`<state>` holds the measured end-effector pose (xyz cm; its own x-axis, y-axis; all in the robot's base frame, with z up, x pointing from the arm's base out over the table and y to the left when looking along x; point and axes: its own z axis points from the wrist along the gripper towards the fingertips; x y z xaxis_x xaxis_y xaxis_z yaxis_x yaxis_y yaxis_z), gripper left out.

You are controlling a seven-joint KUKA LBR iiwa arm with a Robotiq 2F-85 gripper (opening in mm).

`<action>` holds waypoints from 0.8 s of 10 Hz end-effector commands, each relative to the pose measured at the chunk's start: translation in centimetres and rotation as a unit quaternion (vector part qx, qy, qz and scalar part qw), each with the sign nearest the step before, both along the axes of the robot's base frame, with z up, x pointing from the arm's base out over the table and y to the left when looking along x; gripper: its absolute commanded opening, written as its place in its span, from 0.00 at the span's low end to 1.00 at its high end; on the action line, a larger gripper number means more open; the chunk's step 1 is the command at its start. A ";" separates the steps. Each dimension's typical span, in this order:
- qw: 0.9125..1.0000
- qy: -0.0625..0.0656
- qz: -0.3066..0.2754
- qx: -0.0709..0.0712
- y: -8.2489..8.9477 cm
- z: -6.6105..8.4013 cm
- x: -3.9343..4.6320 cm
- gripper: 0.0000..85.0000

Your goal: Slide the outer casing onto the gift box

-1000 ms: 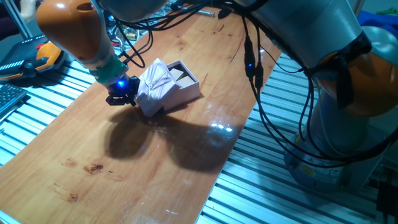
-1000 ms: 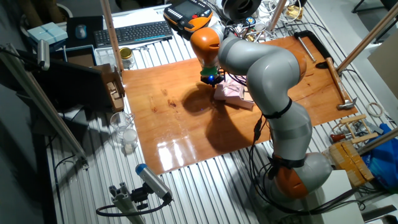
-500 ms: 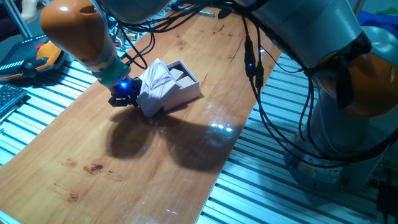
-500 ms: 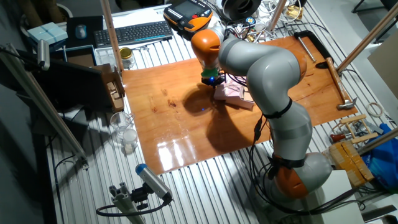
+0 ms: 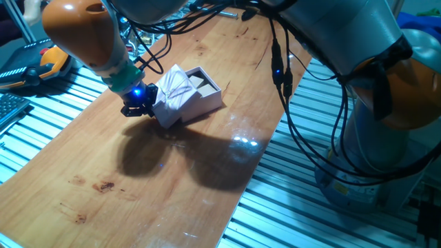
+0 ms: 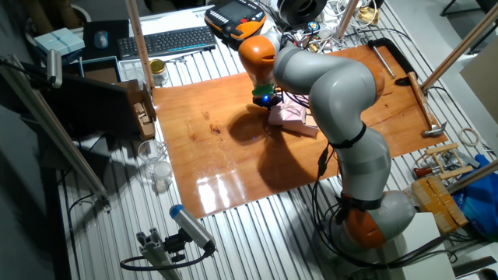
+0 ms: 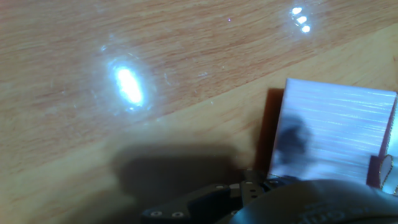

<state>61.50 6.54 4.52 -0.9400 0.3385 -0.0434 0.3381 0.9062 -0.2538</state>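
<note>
The outer casing (image 5: 174, 93) sits tilted on the gift box (image 5: 204, 96), its ribbon face turned up and toward the hand (image 5: 138, 105). Its low edge seems to rest on the tabletop (image 5: 172, 186), while the far part leans over the box's near end. The box lies flat, with its open top and beige blocks showing past the casing toward the tabletop's far edge. Both things lie in the far half of the tabletop, a little toward the edge nearest the robot's base.

From the hand, the casing lies just beside, on the side of the robot's base, and the box is straight behind it on the same line. That line, hand to casing to box, looks like the way any push would have to go, since the casing has to be levelled and run along the box.

The hand is low, at the casing's low edge, with a blue light above it. Its fingers are fully closed, but I cannot tell whether they pinch the edge: the hand view shows only dark metal and a pale wall (image 7: 336, 134).

In the other fixed view the arm (image 6: 327, 85) hides only a small part of the pink pair.
</note>
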 end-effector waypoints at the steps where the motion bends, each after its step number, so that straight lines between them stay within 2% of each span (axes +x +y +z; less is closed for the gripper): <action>1: 1.000 0.000 0.001 0.000 0.0 0.1 -0.07 0.00; 8: 1.000 0.006 0.005 0.000 -0.1 1.1 -0.55 0.00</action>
<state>60.94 6.39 5.70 -0.9439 0.3287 -0.0318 0.3255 0.9099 -0.2572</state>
